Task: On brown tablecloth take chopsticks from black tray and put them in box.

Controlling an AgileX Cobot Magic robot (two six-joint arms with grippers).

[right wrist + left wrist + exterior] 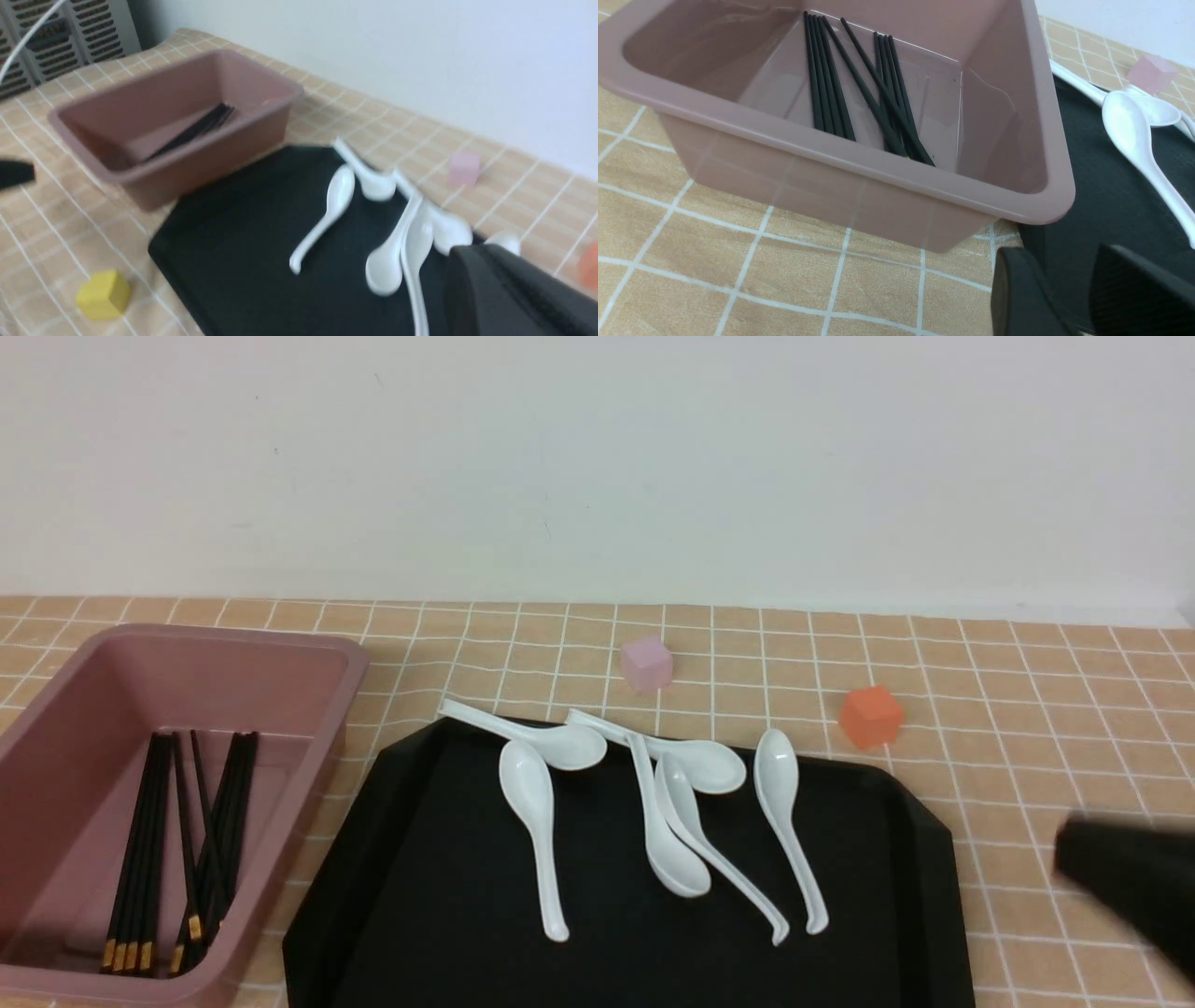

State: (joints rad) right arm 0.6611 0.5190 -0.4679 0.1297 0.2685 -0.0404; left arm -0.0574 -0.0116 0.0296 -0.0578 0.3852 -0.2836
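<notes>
Box (pixel 322 747): dusty-pink plastic, deep, rectangular, rounded corners, thick smooth rim. Tray (pixel 448 896): matte black, flat, cut-off corners, low raised rim; positioned to the right of the box in the front view. Both rest on the brown tablecloth (pixel 1055 737), tan with a grid of thin white lines and small creases. Chopsticks (pixel 831 88): slim, straight, black, with gold bands near one end. Spoons (pixel 530 793): glossy white, oval bowls, long handles.

Count: one box, one tray, ten chopsticks visible, six spoons, three cubes. The cubes are pink (pixel 647 664), orange (pixel 871 717) and yellow (pixel 103 294), all on the cloth outside the tray.

Location: all visible chopsticks lie inside the box, on its floor. Four lie side by side in one group, four in another; two slant between, their banded ends across the second group. The spoons are on the tray, two of them reaching over its far rim.

Left tool (pixel 1062 251): fingers apart, nothing between them; outside the box, clear of the chopsticks. Right tool (pixel 481 254): fingers together, nothing seen gripped; well apart from the box and chopsticks.
</notes>
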